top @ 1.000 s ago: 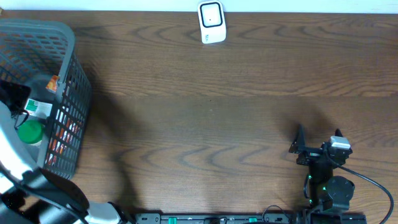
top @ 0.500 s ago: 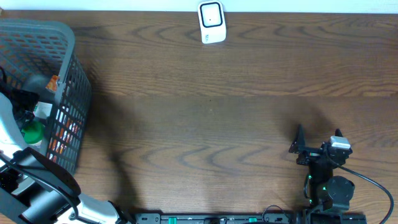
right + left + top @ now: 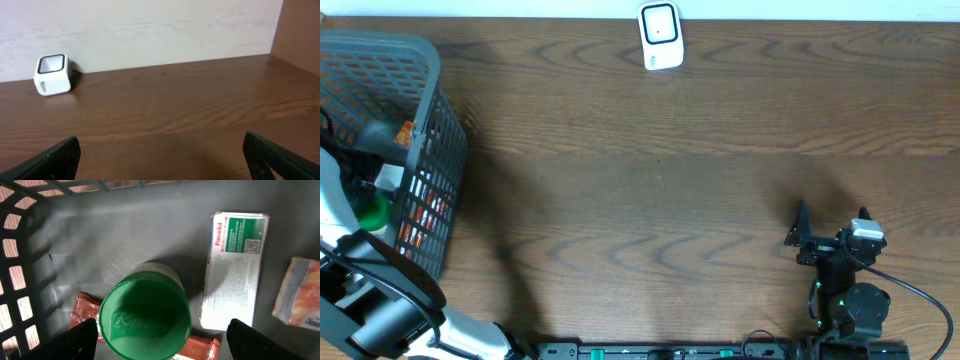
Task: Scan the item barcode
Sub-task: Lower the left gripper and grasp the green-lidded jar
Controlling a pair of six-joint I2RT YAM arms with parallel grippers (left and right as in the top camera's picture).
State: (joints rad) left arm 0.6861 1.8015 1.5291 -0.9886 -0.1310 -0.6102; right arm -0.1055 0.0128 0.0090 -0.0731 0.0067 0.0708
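The jar (image 3: 145, 317) with the green lid stands inside the grey basket (image 3: 20, 240), at the far left of the tabletop (image 3: 650, 170). It is upright: the lid faces up to the left wrist camera, so its long axis runs vertical and only the round top and a little of the pale body show. No barcode can be seen on it from here.

An orange packet (image 3: 87, 312) shows from under the jar's lower edge. Just beside the jar lies a white box (image 3: 235, 270) with a green label, flat on the basket floor, with its long axis across the line between the two fingers. Near that box, at the edge of the view, is a soft orange and white pack (image 3: 300, 295).

The left tool (image 3: 167, 340) hangs over the jar with its jaws wide, one finger on each side of the lid, holding nothing.

The tabletop is dark brown wood with clear grain. The white scanner (image 3: 660, 36) stands at its far edge, against a pale wall (image 3: 150, 30), well apart from the basket. The right tool (image 3: 831, 225) sits near the front right, jaws spread wide and empty, facing the scanner.
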